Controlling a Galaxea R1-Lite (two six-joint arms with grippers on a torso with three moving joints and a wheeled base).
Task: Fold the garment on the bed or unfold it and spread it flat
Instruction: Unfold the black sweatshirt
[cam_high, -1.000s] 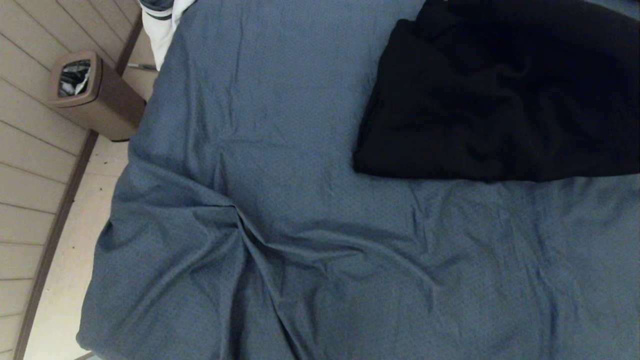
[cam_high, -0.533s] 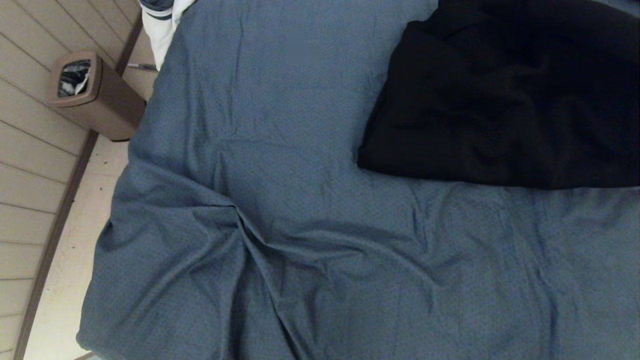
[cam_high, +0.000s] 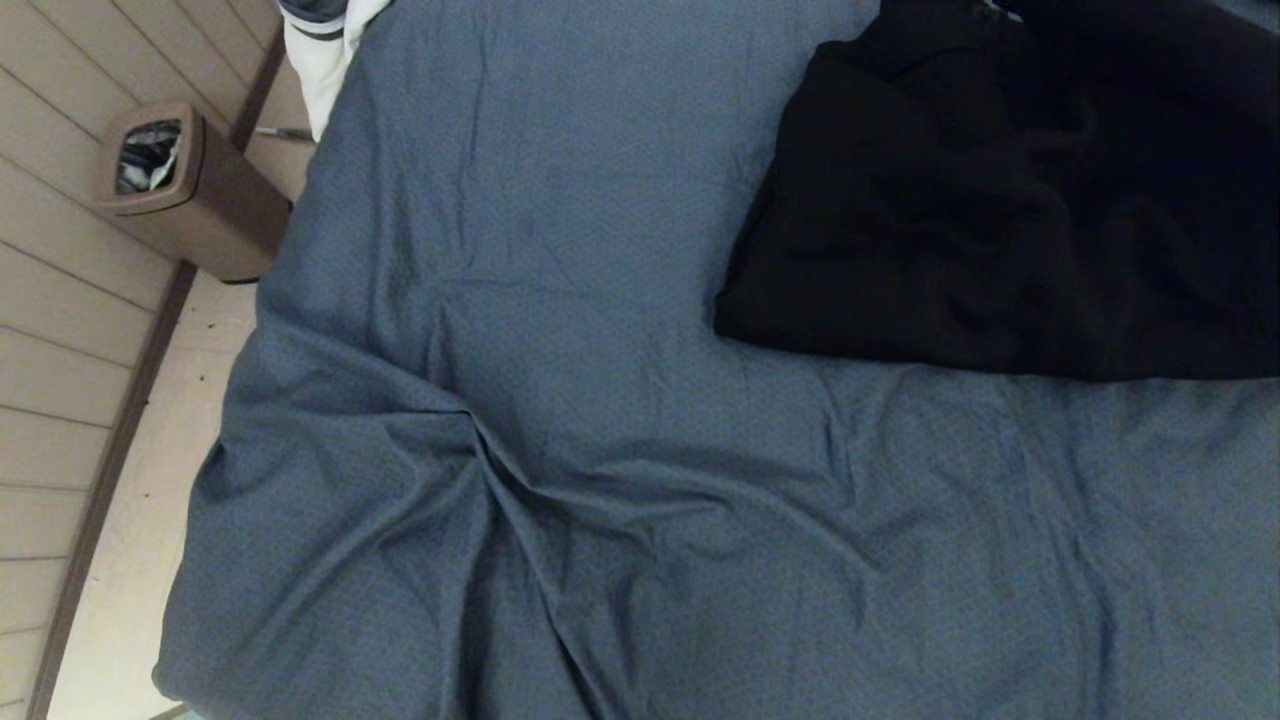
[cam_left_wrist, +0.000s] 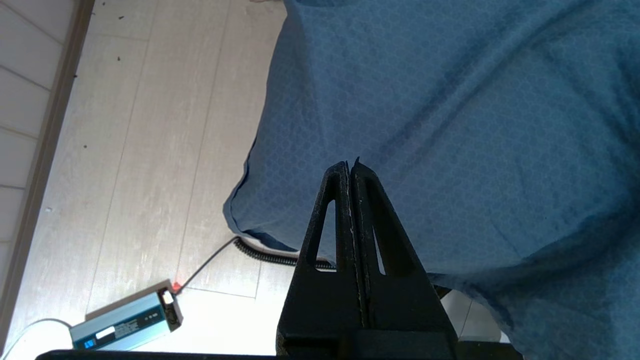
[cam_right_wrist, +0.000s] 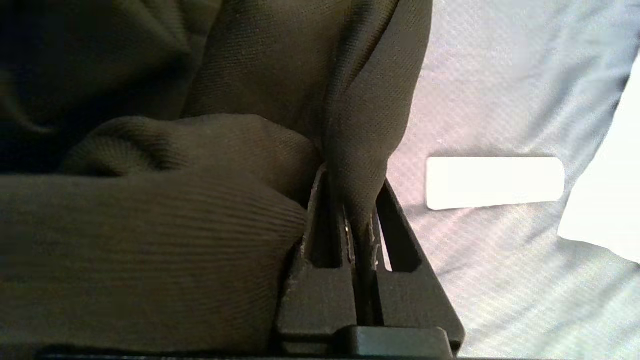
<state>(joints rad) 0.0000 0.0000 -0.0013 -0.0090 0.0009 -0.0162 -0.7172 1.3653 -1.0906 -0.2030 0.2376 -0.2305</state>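
Soft, even light falls on the bed, leaving shallow shadows in its creases, while the garment reads nearly featureless black. By the left hand the floor glares pale. Beyond the right hand, the background is blown out and blurred

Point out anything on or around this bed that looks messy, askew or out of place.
The black hoodie lies bunched in folds at the bed's far right, a fold pinched in the shut right gripper. The sheet is rucked into deep creases near the left edge. On the floor, a blue box with cables lies beside the bed.
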